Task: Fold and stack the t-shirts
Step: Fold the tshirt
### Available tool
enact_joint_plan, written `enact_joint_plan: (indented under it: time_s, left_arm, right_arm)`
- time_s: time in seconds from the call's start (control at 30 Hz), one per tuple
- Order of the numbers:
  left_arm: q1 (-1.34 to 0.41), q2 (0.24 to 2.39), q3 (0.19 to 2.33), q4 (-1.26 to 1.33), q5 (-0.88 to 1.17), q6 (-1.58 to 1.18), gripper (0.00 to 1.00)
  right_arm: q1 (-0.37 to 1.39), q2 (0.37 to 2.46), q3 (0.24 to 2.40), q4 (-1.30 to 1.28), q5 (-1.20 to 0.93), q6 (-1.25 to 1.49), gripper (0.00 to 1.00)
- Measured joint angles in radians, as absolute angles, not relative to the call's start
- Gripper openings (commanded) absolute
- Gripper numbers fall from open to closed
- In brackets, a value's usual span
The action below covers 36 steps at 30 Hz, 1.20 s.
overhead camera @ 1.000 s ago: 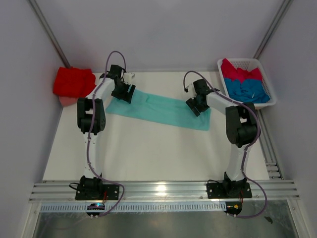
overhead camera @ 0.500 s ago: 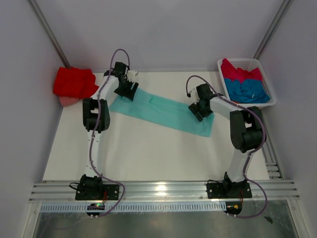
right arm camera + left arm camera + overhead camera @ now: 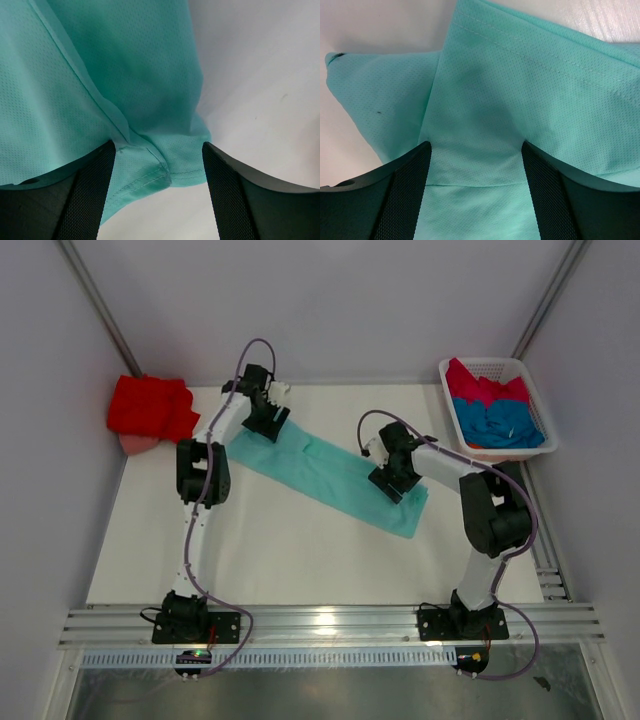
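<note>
Top external view shows me the mint-teal t-shirt [image 3: 330, 472] lying as a long diagonal strip across the bench's [image 3: 280, 560] far half. My left claw [image 3: 268, 418] rests on the cloth near the bench's far edge and my right claw [image 3: 386, 483] right of the bench's middle. Both are spread wide, pinching nothing. The red t-shirt [image 3: 148, 405] lies at the bench's far-left corner.
</note>
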<state>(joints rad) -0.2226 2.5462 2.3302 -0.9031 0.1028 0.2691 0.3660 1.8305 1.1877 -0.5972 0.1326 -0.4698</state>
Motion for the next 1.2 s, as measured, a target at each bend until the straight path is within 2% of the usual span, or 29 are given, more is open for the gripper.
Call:
enact_joint_plan:
  time_s: [0.47,1.2]
  left_arm:
    - [-0.229,2.569,2.37,-0.909,0.097,0.27,0.76]
    - [-0.281,2.599,2.424,-0.897,0.058,0.273,0.76]
  right_arm:
    - [0.425,1.803,1.159,-0.68,0.072,-0.45,0.75]
    - [0.633,1.786,1.139,-0.734,-0.028,-0.392,0.75]
